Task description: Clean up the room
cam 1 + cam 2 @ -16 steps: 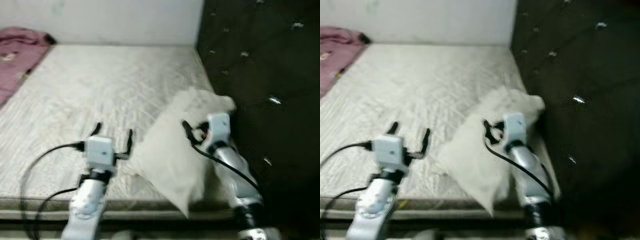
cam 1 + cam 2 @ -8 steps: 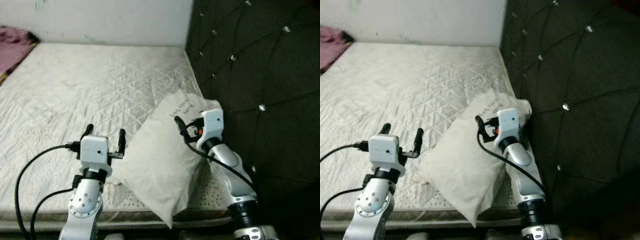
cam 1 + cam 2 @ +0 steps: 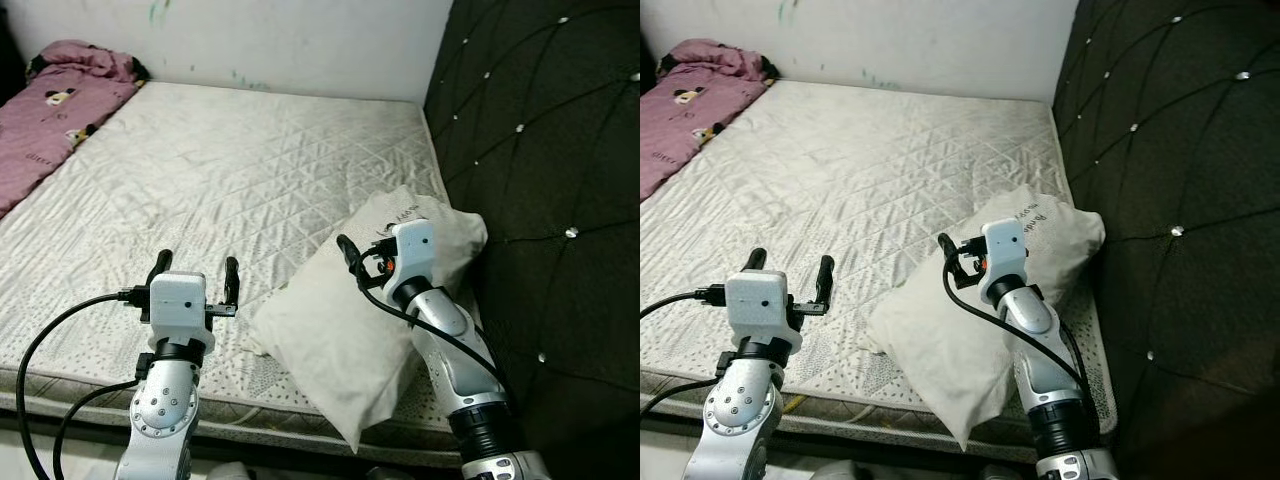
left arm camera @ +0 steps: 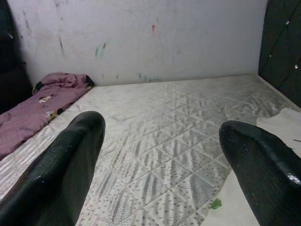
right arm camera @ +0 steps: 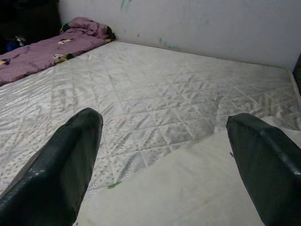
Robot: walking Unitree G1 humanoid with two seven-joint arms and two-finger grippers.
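A white pillow (image 3: 365,315) lies askew at the near right corner of the quilted mattress (image 3: 220,170), its far end leaning on the dark headboard (image 3: 540,150). My right gripper (image 3: 352,255) hovers just over the pillow's middle, open, with nothing between its fingers; its wrist view has the pillow (image 5: 188,188) right below the spread fingers (image 5: 61,160). My left gripper (image 3: 195,272) is open above the mattress's near edge, a little left of the pillow. The pillow's corner (image 4: 263,188) lies beside one of the left gripper's fingers (image 4: 256,160). A crumpled pink blanket (image 3: 60,110) lies at the bed's far left.
The tufted black headboard runs along the bed's right side. A white wall (image 3: 300,40) with paint marks closes the far side. Bare mattress stretches between the pillow and the pink blanket. The mattress's front edge (image 3: 90,385) is just under my arms.
The camera has swung left and steadied, so more of the pink blanket has come into view. Pillow and both open grippers keep much the same pose relative to each other.
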